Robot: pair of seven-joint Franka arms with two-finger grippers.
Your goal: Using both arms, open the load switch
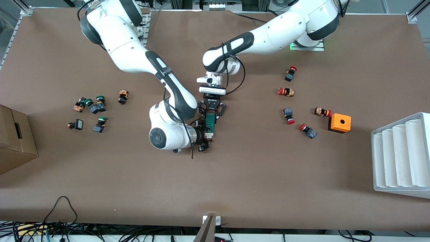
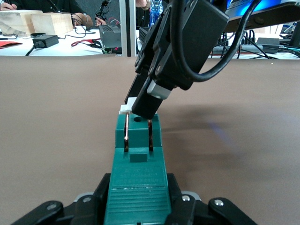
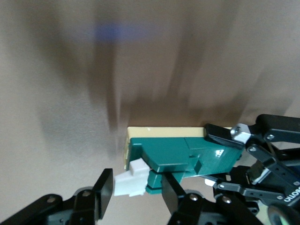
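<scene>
- At centre frame, the left gripper (image 1: 211, 116) is clamped tight on the green load switch (image 1: 210, 123).
- The right gripper (image 1: 203, 136), part-open, straddles its white tab (image 3: 130, 182).
- The switch looks light, rigid plastic; best gripped by body and tab.

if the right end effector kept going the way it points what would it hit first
Most likely the white tab of the load switch, which sits between the right end effector's fingers.
</scene>
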